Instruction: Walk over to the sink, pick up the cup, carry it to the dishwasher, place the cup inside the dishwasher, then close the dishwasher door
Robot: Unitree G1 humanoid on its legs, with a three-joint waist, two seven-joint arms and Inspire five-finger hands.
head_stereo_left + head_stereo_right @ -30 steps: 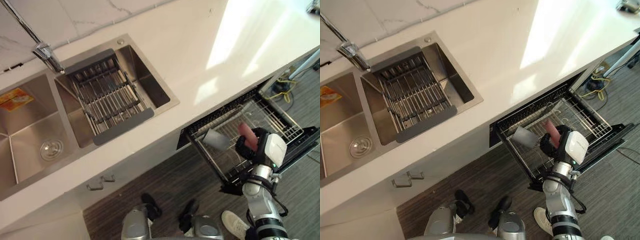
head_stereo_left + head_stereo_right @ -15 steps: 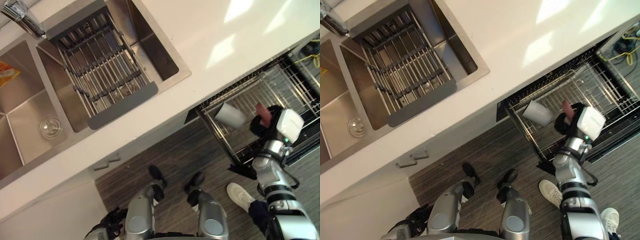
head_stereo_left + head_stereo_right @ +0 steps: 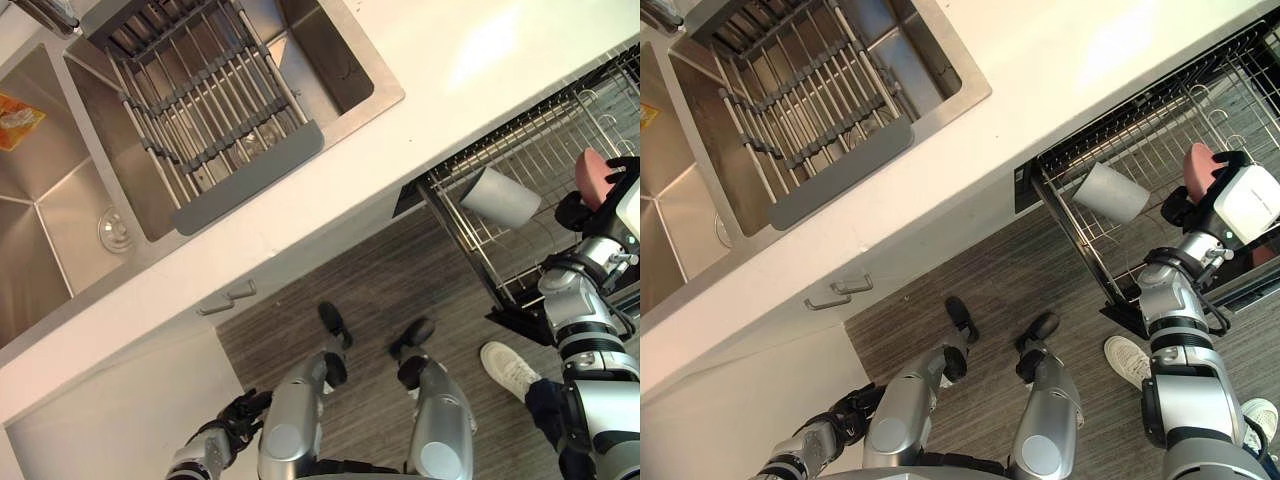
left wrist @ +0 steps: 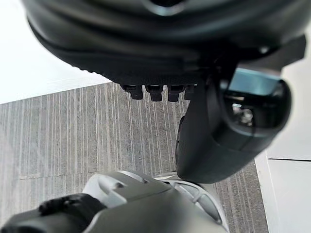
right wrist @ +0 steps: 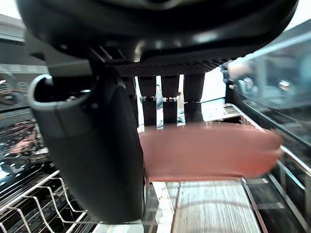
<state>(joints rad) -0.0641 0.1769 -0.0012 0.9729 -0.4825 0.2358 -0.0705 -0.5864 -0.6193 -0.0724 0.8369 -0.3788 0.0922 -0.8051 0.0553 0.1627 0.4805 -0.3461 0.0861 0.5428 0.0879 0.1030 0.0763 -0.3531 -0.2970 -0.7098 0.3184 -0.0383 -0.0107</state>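
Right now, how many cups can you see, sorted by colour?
1 grey cup, lying on its side in the dishwasher rack
Total: 1 cup

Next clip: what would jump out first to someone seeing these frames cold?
The right hand, curled round a pink plate, hovers over the pulled-out dishwasher rack at the right. A grey cup lies on its side at that rack's sink-side end. Up left, a grey drainer rack spans the steel sink.
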